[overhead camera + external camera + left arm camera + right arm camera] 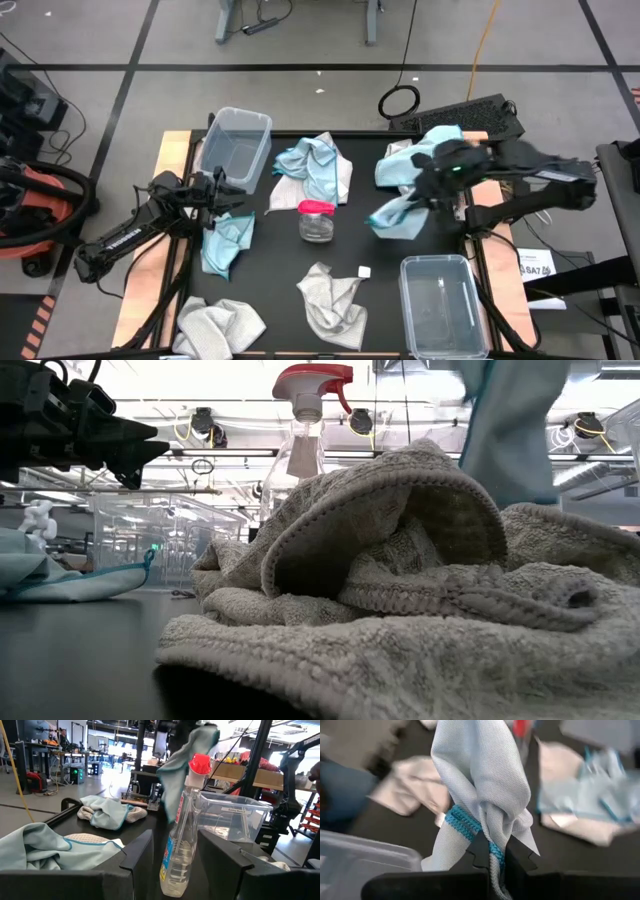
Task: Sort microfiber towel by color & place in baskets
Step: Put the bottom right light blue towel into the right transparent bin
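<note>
Light blue microfiber towels heaped far centre, one hanging right; grey-white ones crumpled near; clear plastic baskets far left, near right.

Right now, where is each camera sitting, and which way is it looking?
High view: overhead, looking straight down at the table, both arms, both bins.
Low view: at tabletop height, behind a grey-white towel; the left arm shows above.
Left wrist view: past the open left gripper toward the spray bottle.
Right wrist view: above the table; the right gripper pinches a light blue towel.
Shared: high and left wrist views both show the bottle.
</note>
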Robot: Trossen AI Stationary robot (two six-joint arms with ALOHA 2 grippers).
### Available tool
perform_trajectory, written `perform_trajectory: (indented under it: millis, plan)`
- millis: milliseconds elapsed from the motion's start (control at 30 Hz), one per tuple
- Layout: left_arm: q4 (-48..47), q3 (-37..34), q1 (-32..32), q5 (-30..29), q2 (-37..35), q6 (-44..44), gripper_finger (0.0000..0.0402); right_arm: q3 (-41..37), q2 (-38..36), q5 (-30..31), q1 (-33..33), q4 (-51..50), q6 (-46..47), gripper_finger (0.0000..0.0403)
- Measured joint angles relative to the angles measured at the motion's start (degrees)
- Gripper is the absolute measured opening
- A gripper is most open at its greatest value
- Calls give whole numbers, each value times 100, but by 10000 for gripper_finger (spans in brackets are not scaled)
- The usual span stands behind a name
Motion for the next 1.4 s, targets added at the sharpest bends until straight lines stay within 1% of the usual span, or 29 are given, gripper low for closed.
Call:
perform_trajectory:
  millis: [200,367,500,733,833,1033,1233,1400]
  plan:
    - [2,1,1,1,-1,0,161,354,-617,-1001,2,-57,-37,9]
    - [0,0,1,1,0,0,161,488,-992,-2082,2,-136,387,17]
    - [0,-1,1,1,-1,1,161,490,-1167,-2442,4,-211,680,20]
    - [2,1,2,1,1,0,161,477,-1093,-2462,207,-481,714,18]
    - [0,1,0,1,0,1,161,315,-1056,-2492,389,-467,733,18]
    - [2,-1,0,1,1,2,161,-405,-1013,-2576,832,-321,729,18]
    - [0,-1,2,1,1,2,161,-1200,-1015,-2584,1382,323,787,18]
    - [0,-1,2,0,-1,2,161,-1634,-1044,-2557,1901,812,651,18]
